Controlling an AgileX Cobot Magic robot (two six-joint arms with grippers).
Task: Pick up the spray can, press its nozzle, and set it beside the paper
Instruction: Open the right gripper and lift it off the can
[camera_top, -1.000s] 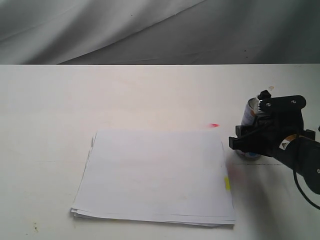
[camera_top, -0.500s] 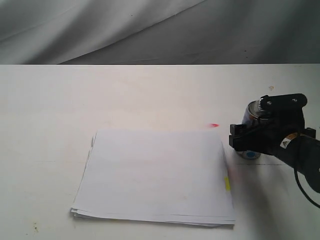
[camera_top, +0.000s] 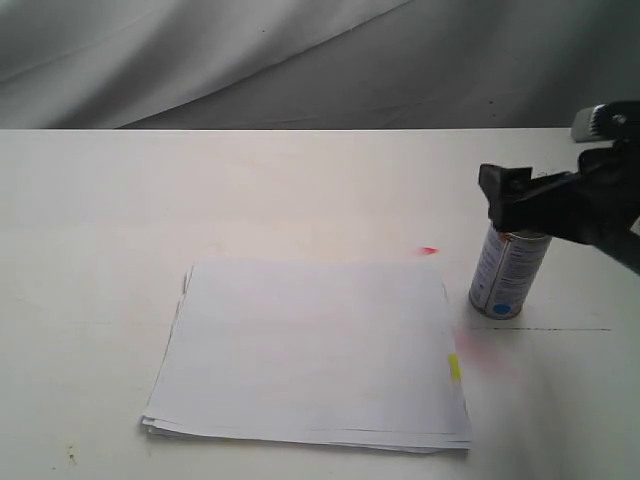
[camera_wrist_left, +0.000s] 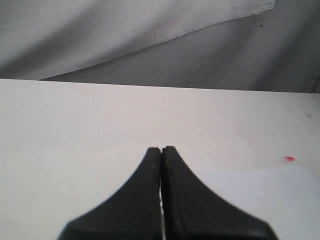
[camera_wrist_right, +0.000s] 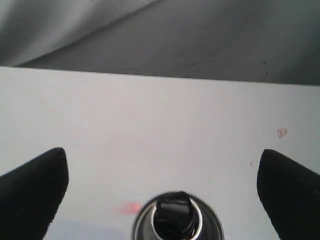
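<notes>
The silver spray can (camera_top: 507, 275) stands upright on the white table, just right of the paper (camera_top: 310, 350), apart from its edge with the yellow tab (camera_top: 454, 367). My right gripper (camera_top: 522, 203) hovers over the can's top, open and holding nothing. In the right wrist view its fingers (camera_wrist_right: 35, 185) stand wide apart, with the black nozzle (camera_wrist_right: 173, 214) in the silver rim between and below them. My left gripper (camera_wrist_left: 161, 149) is shut on nothing, above bare table next to a corner of the paper (camera_wrist_left: 265, 200). It is out of the exterior view.
A small red mark (camera_top: 429, 251) lies on the table beyond the paper's far right corner. A faint pink stain (camera_top: 490, 355) tints the table in front of the can. Grey cloth (camera_top: 300, 60) hangs behind the table's far edge.
My right gripper has opened, let go of the spray can and risen above it. The can now stands free on the table, showing its label.
</notes>
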